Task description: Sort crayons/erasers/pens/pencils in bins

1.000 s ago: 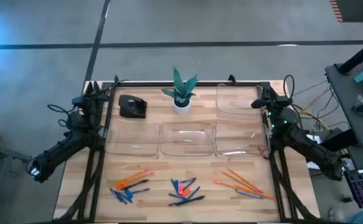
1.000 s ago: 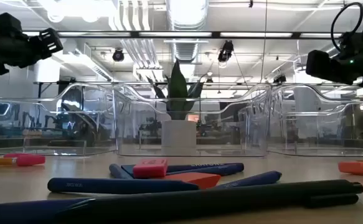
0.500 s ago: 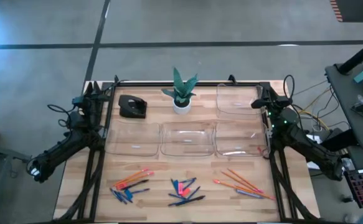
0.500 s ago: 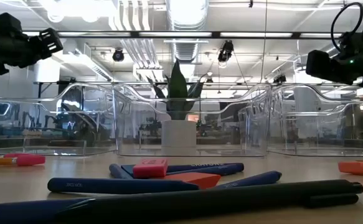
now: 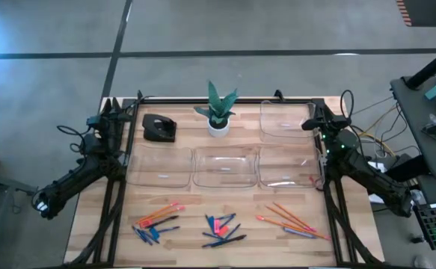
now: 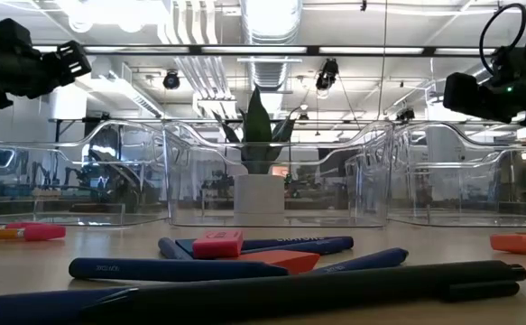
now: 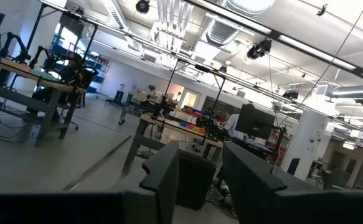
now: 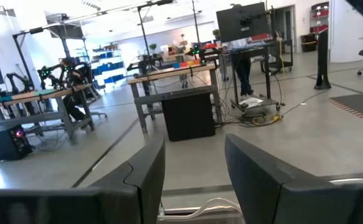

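Fingers part-open and empty on both parked grippers, left gripper [image 7: 200, 180] and right gripper [image 8: 193, 174] at the tabletop's far corners; pencils [image 5: 292, 220], pens [image 5: 223, 239], crayons [image 5: 149, 233] and erasers [image 5: 218, 224] line the near edge before empty bins [image 5: 225, 168]; approach one stick from above, crosswise.

Four clear bins [image 5: 225, 167], one potted plant [image 5: 218, 112], one black desk object [image 5: 158, 128], two arms.

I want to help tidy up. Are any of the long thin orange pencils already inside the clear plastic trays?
No, the clear plastic trays hold nothing, and the long thin orange pencils lie on the wooden table.
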